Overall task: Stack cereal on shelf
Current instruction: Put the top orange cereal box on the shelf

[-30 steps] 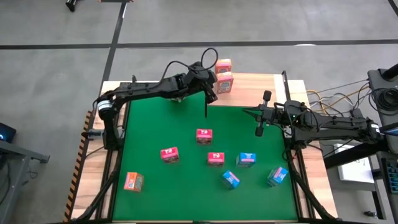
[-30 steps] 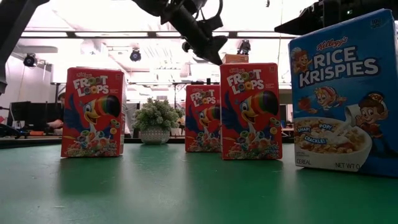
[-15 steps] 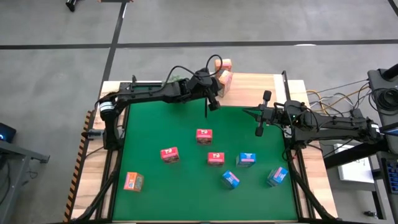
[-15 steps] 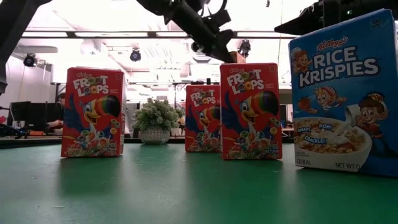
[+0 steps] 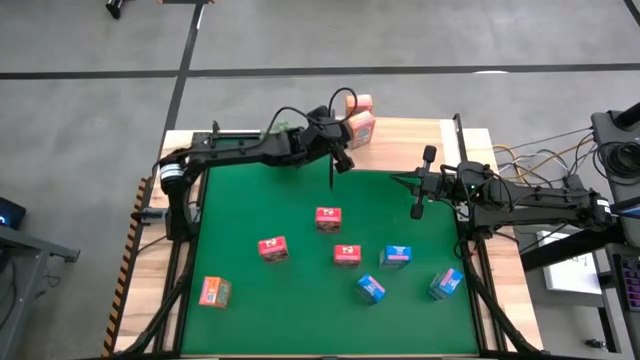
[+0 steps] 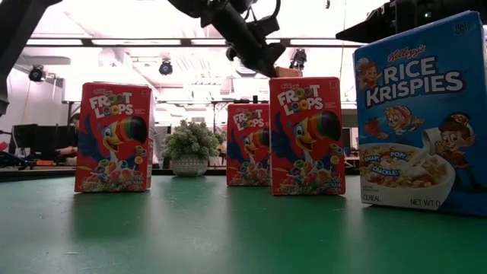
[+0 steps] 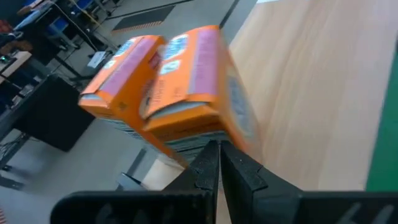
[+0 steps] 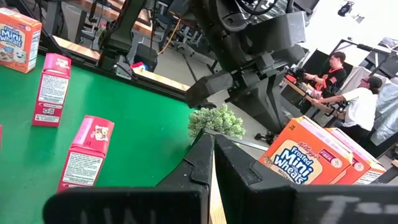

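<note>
Two orange cereal boxes (image 5: 361, 126) (image 7: 186, 99) sit on the light wooden shelf (image 5: 420, 140) at the table's far edge, the nearer one tilted and leaning on the other. My left gripper (image 5: 343, 152) (image 7: 219, 147) is shut, its tips at the nearer one. Three red boxes (image 5: 327, 217), three blue boxes (image 5: 396, 256) and one more orange box (image 5: 214, 291) stand on the green mat (image 5: 260, 200). My right gripper (image 5: 417, 205) (image 8: 212, 142) hangs shut over the mat's far right part and touches nothing. My left gripper's shut fingertips (image 7: 211, 155) meet the nearer orange box at its low, grey-striped face (image 7: 189, 140). The fingers come slanting down from the table's left. The box is tipped and leans against the other orange box (image 7: 118, 68) behind it.
A small green plant (image 8: 214, 121) (image 6: 189, 146) stands near the shelf under my left arm. Thin black shelf posts rise at the board's ends (image 5: 457, 135). In the low view a blue box (image 6: 422, 114) and red boxes (image 6: 114, 137) stand close to the camera.
My left gripper has edged toward the orange boxes on the shelf, staying shut. The nearer orange box has turned and tipped against the one behind it. My right arm has kept still.
</note>
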